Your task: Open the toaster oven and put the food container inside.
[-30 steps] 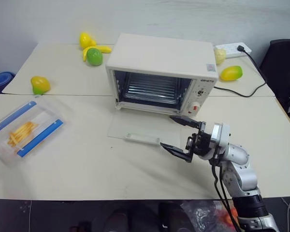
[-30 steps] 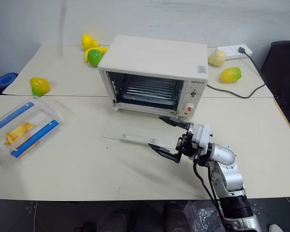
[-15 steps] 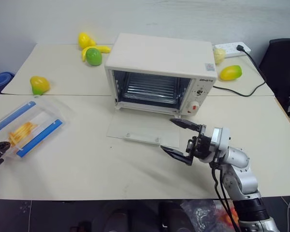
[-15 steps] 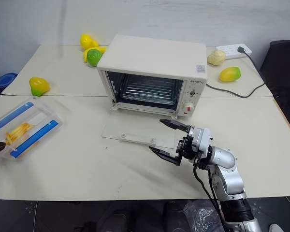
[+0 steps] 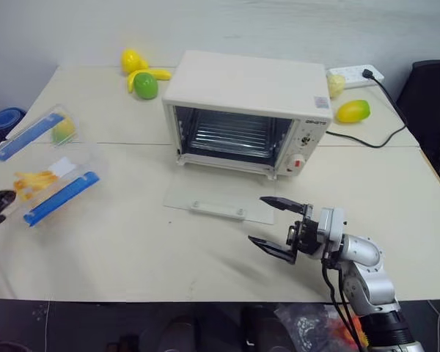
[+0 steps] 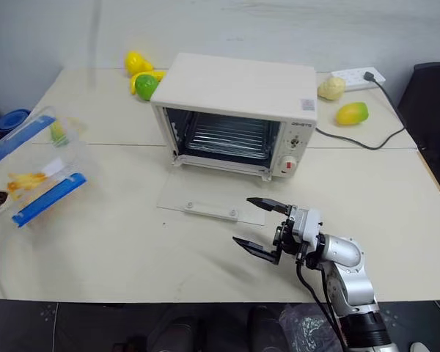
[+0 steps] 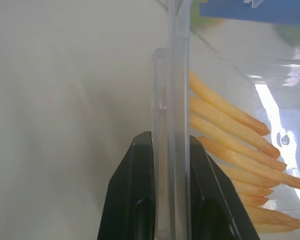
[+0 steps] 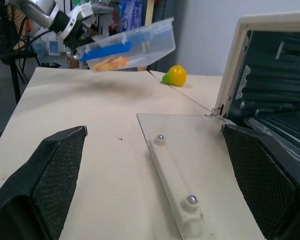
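Oven (image 5: 246, 110): sitting on the table (image 5: 132, 242), back of centre, with its glass door (image 5: 218, 203) lying flat open on the tabletop in front of it; the wire rack inside is showing.
Container (image 5: 40, 172): hanging tilted above the left side of the table, clear of the surface in the right wrist view, well apart from the oven; yellow fries (image 7: 230, 150) are lying inside between the two blue strips.
Left gripper (image 7: 171, 200): pinching the container's left edge, one black finger pressing on each side of the clear plastic rim.
Right gripper (image 5: 279, 227): hovering just above the table in front of the open door's right corner, fingers spread wide, holding nothing, pointing toward the robot's left.
Fruit: a green piece (image 5: 145, 86) and yellow pieces (image 5: 134, 60) are lying behind the oven's left side; a yellow-green one (image 5: 352, 111) is sitting to its right.
Power strip (image 5: 354, 74): lying at the back right corner, a black cord (image 5: 374, 139) trailing from it toward the oven.
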